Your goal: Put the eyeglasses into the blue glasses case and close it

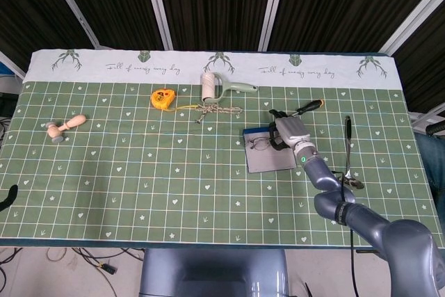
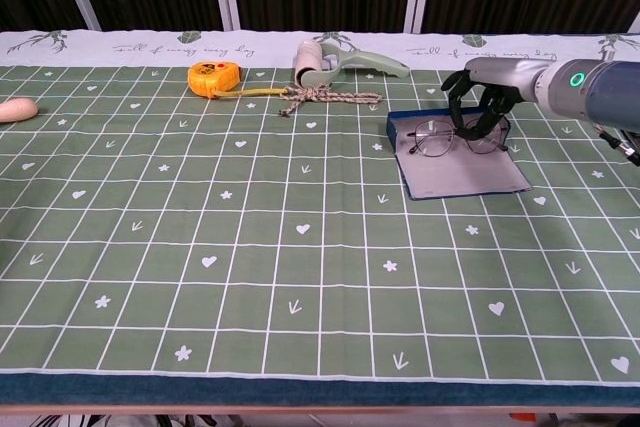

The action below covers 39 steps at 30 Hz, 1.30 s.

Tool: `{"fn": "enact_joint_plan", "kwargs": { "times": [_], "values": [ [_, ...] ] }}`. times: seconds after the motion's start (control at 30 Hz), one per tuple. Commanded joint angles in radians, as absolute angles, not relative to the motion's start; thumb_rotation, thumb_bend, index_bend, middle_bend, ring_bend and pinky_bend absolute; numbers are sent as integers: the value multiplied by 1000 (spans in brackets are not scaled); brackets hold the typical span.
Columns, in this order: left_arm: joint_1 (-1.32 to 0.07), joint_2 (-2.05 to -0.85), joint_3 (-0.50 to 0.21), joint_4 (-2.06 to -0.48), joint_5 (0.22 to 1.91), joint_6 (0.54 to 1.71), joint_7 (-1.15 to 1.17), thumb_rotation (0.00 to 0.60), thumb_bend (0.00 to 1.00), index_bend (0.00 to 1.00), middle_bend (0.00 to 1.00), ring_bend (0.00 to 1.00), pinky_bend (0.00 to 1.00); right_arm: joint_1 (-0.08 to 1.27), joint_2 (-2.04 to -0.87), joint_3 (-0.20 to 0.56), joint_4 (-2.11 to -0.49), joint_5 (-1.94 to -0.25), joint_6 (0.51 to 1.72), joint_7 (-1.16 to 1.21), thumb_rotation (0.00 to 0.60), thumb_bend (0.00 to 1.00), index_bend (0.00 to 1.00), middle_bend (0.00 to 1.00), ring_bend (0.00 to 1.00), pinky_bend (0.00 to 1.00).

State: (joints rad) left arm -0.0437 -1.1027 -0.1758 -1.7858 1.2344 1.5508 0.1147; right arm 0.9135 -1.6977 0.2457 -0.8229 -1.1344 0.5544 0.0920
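Observation:
The blue glasses case [image 2: 468, 179] lies open and flat on the green mat, right of centre, its grey inside facing up [image 1: 272, 161]. The eyeglasses [image 2: 433, 142] rest on its far half, lenses toward me [image 1: 259, 143]. My right hand [image 2: 482, 97] reaches in from the right, and its curled fingers grip the right side of the frame [image 1: 288, 131]. The far blue edge of the case is partly hidden behind the hand. My left hand just shows at the far left edge of the head view.
Along the far side lie a yellow tape measure [image 2: 214, 77], a lint roller [image 2: 312, 59] and a knotted rope [image 2: 326, 97]. A screwdriver [image 1: 306, 108] and a metal spoon [image 1: 351, 177] lie right of the case. A wooden piece [image 1: 64, 127] sits far left.

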Motion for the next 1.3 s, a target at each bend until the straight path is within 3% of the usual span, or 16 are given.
{"fn": "enact_joint_plan", "kwargs": {
  "times": [0.03, 0.7, 0.8, 0.9, 1.03, 1.13, 1.3],
  "values": [
    [-43, -1103, -175, -1786, 1234, 1551, 116, 600, 281, 187, 0, 0, 0, 910, -1690, 249, -841, -1112, 562, 60, 600, 459, 261, 93, 114, 250],
    [-43, -1105, -176, -1789, 1227, 1551, 126, 600, 288, 190, 0, 0, 0, 889, -1658, 285, -955, -949, 645, -107, 600, 361, 219, 98, 126, 251],
    [-43, -1105, -177, -1789, 1224, 1550, 126, 600, 289, 190, 0, 0, 0, 863, -1631, 299, -1029, -948, 693, -89, 600, 361, 217, 193, 299, 331],
    [-44, -1106, -178, -1790, 1220, 1548, 128, 600, 289, 190, 0, 0, 0, 816, -1585, 291, -1149, -997, 791, -80, 600, 363, 217, 367, 500, 557],
    [-44, -1106, -178, -1792, 1219, 1548, 129, 600, 289, 190, 0, 0, 0, 774, -1548, 260, -1240, -1057, 876, -104, 600, 418, 214, 699, 812, 904],
    [-44, -1106, -177, -1794, 1221, 1548, 129, 600, 290, 190, 0, 0, 0, 764, -1530, 237, -1279, -1050, 862, -132, 600, 502, 194, 842, 941, 997],
    [-43, -1105, -175, -1795, 1222, 1548, 127, 600, 289, 191, 0, 0, 0, 763, -1521, 210, -1314, -999, 828, -192, 600, 673, 187, 932, 1000, 1000]
  ]
}}
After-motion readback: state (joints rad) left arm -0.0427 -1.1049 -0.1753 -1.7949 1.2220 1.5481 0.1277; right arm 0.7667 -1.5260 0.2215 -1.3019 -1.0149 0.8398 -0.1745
